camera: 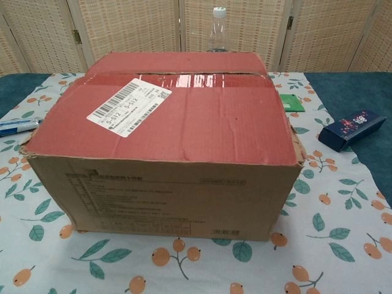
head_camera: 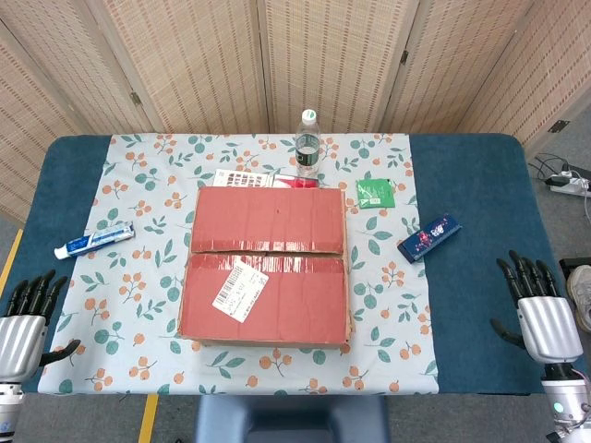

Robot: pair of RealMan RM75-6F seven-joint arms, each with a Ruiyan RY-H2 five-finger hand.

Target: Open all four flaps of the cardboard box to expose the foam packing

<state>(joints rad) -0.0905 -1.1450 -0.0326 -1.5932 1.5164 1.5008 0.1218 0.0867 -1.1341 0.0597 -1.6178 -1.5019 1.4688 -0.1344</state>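
Cardboard box flaps closed, nothing begun; left hand and right hand empty, fingers apart; next, lifting near flap.

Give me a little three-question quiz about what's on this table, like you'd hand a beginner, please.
1. True or false: the cardboard box already has its top flaps folded open.
2. Which item lies nearest the robot's left hand? A) toothpaste tube B) green packet C) blue box
3. What stands upright behind the box, at the far side of the table?

Key
1. False. The flaps lie flat and closed, and a white shipping label sits on the near one.
2. A.
3. A clear water bottle. Both hands, the right hand included, are open and hold nothing.
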